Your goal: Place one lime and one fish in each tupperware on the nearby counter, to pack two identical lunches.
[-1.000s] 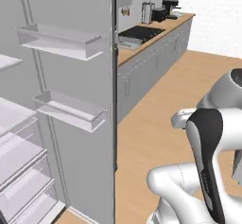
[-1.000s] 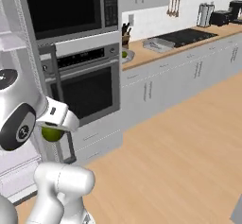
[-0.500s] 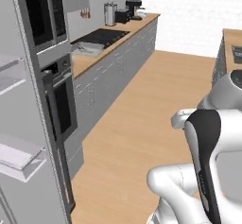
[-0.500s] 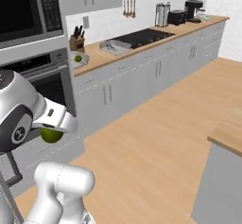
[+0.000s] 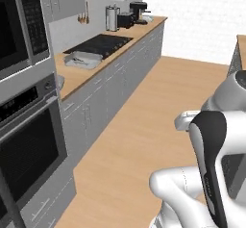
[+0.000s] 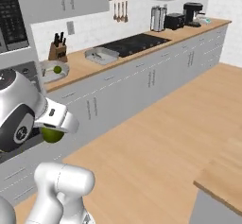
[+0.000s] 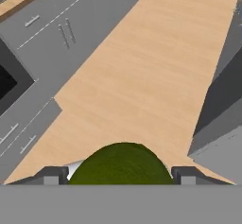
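- The wall oven (image 5: 26,150) stands at the far left, beside the grey drawers.
- On the worktop (image 6: 90,67), a shallow grey tub (image 6: 53,70) holds a second lime (image 6: 57,69); a knife block (image 6: 57,51) stands behind it.
- The second tupperware (image 6: 100,55) lies next, just before the black cooktop (image 6: 133,43).
- The end effector (image 7: 121,175) grips a dark green lime (image 7: 121,164) between its two fingertips (image 7: 50,175), above the wooden floor (image 7: 142,76).
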### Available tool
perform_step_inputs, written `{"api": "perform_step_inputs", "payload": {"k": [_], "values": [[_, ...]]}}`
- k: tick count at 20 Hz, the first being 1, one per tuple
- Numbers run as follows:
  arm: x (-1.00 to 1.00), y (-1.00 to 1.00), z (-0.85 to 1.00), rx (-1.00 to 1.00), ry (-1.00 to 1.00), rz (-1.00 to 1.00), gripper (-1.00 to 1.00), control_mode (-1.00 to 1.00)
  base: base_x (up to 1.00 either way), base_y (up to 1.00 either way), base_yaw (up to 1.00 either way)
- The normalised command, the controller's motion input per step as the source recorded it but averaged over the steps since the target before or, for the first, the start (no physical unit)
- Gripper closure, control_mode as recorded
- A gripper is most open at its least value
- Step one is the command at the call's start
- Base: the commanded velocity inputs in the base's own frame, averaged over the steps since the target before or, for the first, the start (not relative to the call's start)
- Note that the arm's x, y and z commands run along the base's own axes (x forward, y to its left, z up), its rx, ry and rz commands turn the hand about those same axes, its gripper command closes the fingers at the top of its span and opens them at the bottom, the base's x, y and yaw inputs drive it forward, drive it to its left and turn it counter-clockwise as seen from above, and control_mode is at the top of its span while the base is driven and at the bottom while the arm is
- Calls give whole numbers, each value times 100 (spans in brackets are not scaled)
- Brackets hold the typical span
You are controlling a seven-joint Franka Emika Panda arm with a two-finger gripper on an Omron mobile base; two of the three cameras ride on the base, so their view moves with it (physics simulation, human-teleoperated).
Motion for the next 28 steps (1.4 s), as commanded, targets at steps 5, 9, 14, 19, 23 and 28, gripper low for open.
{"api": "perform_step_inputs", "payload": {"k": [5, 9, 14, 19, 23, 28], "values": [[0, 0, 0, 0, 0, 0, 100, 100, 100, 18, 0], [0, 0, 0, 0, 0, 0, 100, 100, 100, 20, 0], [0, 0, 0, 0, 0, 0, 100, 100, 100, 35, -6], [0, 0, 0, 0, 0, 0, 100, 100, 100, -19, 3], [0, 0, 0, 0, 0, 0, 100, 100, 100, -49, 13], [0, 0, 0, 0, 0, 0, 100, 100, 100, -10, 17]]}}
